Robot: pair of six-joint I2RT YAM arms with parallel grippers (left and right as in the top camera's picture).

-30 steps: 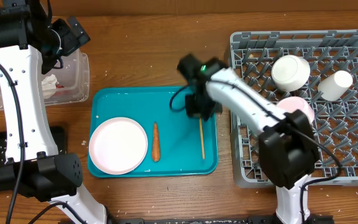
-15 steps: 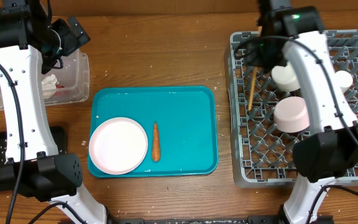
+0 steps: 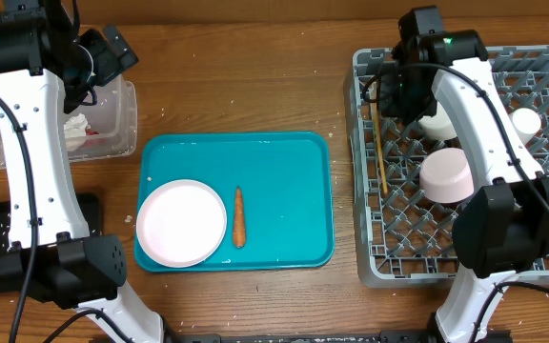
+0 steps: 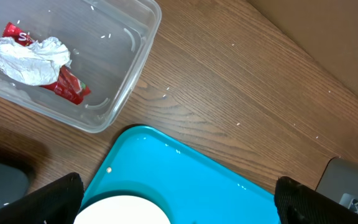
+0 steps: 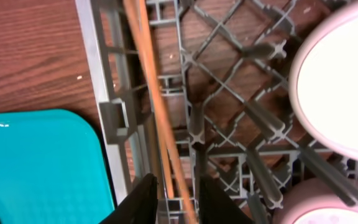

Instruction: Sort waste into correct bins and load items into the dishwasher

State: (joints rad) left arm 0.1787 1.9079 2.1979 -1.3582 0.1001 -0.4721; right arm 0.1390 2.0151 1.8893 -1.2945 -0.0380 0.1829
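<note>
- Since half a second ago the thin wooden stick (image 3: 378, 143) has dropped from a steep hang over the dish rack (image 3: 370, 257) to a long slant just inside its left wall, and the right arm has drawn in above it.
- Right pincer (image 5: 178, 199): narrow, its two fingers a little apart with the stick running between them. Neither pad plainly presses on it, so I judge it let go, or nearly so.
- Left pincer (image 4: 179, 199): wide and empty, hanging by the back corner of the clear tub (image 4: 135, 56), which holds the white napkin (image 4: 30, 59) and the red wrapper (image 4: 67, 90).
- Already in the rack are the white bowl (image 3: 446, 110), the pink bowl (image 3: 446, 176) and the cup (image 3: 518, 129). The plate (image 3: 181, 223) and the carrot (image 3: 238, 216) lie apart on the teal tray, both yet to be dealt with.
- What could go wrong: the stick is slimmer than the lattice openings, so a nudge could send it through the floor or wall onto the worktop (image 3: 246, 76) — most likely if the fingers drag it as they lift away.
</note>
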